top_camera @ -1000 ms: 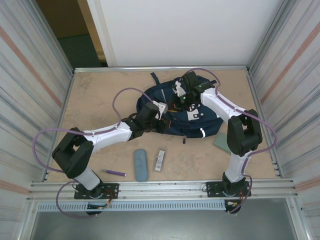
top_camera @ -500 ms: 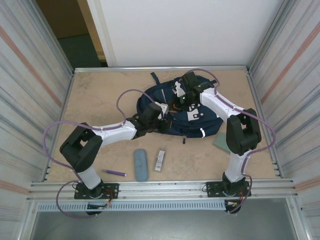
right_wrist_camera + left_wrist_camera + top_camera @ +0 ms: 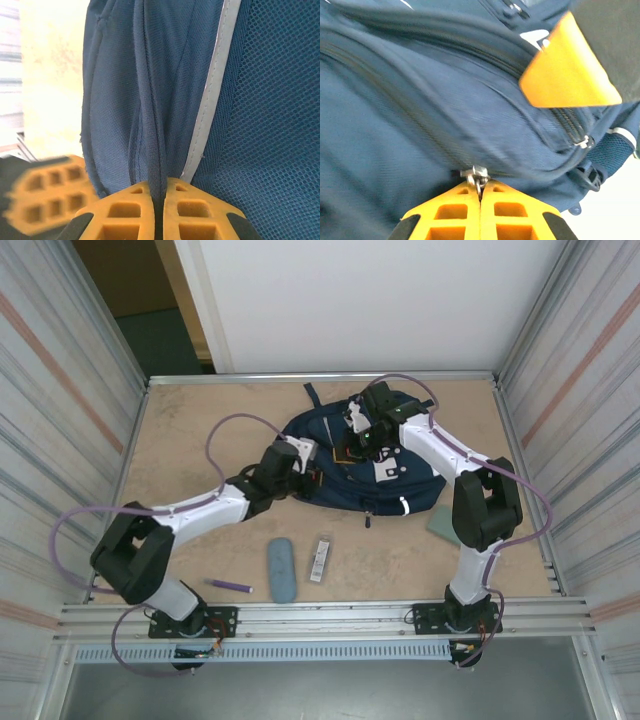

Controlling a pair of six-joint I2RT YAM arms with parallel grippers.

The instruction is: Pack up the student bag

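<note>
- The student bag is laid flat on the table. Seen from above, it sits just past the centre toward 1 o'clock, with a strap trailing out at 11 o'clock.
- The left gripper is placed at the bag's 9 o'clock end. Its orange fingers are pressed together, and a small metal zipper pull is pinched at their very tips.
- The right gripper is set over the bag's middle, a little toward 9 o'clock. Its fingers are closed on a raised fold of navy fabric, with a grey stripe and blue mesh at the fold's 3 o'clock side.
- A blue-grey case is found near the table's 6 o'clock edge, well apart from the bag.
- A small flat packet is lying just beside the case at its 3 o'clock, and a purple pen at its 9 o'clock.
- A pale green flat item is seen at the bag's 5 o'clock corner, partly covered by the right arm.
</note>
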